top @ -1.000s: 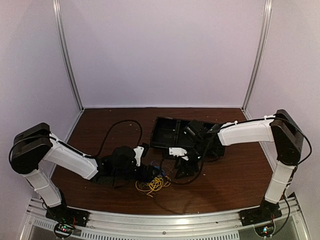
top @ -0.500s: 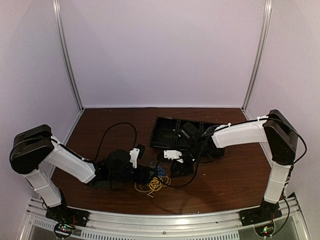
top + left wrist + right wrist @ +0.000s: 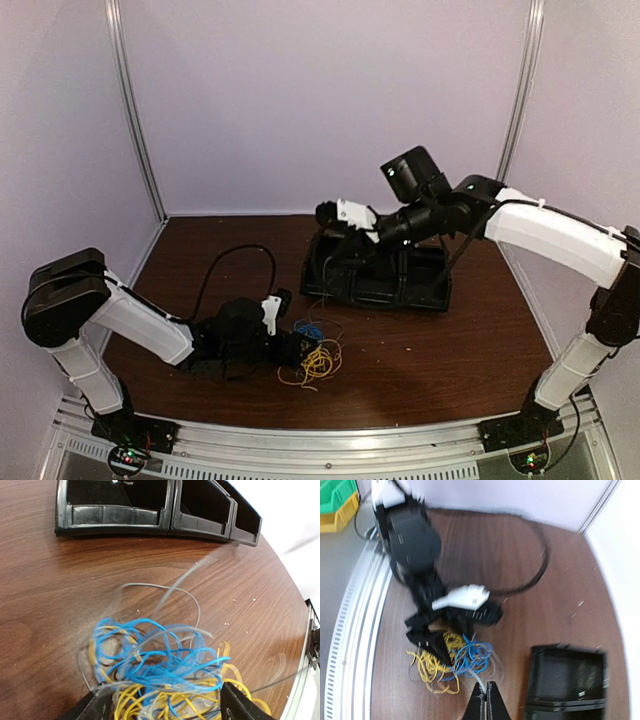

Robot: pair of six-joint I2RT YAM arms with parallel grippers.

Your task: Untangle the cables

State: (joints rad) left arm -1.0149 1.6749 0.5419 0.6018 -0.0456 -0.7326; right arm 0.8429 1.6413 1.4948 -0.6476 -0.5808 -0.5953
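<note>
Though tangled, grey cable, strung toward bins

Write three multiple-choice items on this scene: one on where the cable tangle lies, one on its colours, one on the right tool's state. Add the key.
1. Where does the cable tangle lie?
A. On the table, in front of the black bins, at the left tool
B. Inside a bin
C. On the right arm

2. Which colours show in it?
A. Red, green
B. Black only
C. Yellow, blue, pale grey

3. How is the right tool?
A. Wide open
B. Shut on the pale grey cable
C. Out of view

Key: A, the left wrist view shows it on the wood before the bins; C, those strand colours show; B, its fingers meet where the strand ends.
</note>
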